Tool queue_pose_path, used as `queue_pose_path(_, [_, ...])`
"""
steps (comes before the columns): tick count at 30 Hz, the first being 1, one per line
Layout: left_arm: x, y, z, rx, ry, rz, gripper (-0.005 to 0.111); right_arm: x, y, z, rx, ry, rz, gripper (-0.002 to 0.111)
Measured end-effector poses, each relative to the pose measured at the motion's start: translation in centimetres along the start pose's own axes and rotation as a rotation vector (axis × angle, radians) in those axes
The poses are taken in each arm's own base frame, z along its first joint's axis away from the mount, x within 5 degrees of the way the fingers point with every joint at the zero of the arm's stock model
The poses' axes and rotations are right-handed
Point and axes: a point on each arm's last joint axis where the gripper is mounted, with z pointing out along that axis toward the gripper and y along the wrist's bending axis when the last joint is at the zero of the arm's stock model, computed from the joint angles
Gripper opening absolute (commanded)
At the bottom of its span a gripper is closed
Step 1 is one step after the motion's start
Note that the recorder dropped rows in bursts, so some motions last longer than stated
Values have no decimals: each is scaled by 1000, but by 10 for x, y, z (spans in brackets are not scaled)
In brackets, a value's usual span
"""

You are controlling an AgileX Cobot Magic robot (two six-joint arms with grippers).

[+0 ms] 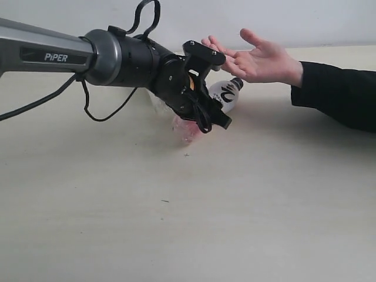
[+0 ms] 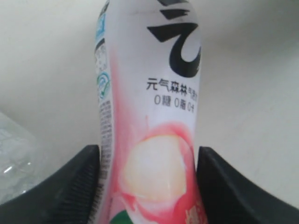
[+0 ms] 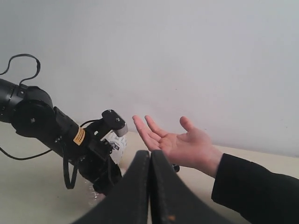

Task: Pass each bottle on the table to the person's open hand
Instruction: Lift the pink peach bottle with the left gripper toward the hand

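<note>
The pale worktop spreads wide. The person's open hand hovers palm up above it. The left hand grips the tilted pink bottle on both sides, just under those fingers. The right hand is pressed shut, empty.

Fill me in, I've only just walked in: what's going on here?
The robot's left claw has its fingers against both sides of a pink bottle with a black cap, low over the table. A person's open hand is held palm up close to the bottle's cap end. The right claw is shut and holds nothing, off to the side. The handover looks under way but not done.
</note>
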Motion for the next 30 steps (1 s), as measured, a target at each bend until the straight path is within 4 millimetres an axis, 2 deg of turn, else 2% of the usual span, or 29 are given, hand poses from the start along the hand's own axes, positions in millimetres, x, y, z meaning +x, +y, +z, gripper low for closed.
queue_pose_path(7, [-11, -3, -35, -4, 36, -1, 0, 0, 0, 0, 0, 0, 0, 0])
queue_pose_path(12, [-8, -7, -51, -5, 89, -37, 0, 0, 0, 0, 0, 0, 0, 0])
queue_pose_path(17, [10, -8, -65, -5, 119, -116, 0, 0, 0, 0, 0, 0, 0, 0])
queue_pose_path(24, [39, -8, -117, 27, -37, -240, 0, 0, 0, 0, 0, 0, 0, 0])
queue_pose_path(30, [71, -7, -150, 62, -163, -310, 0, 0, 0, 0, 0, 0, 0, 0])
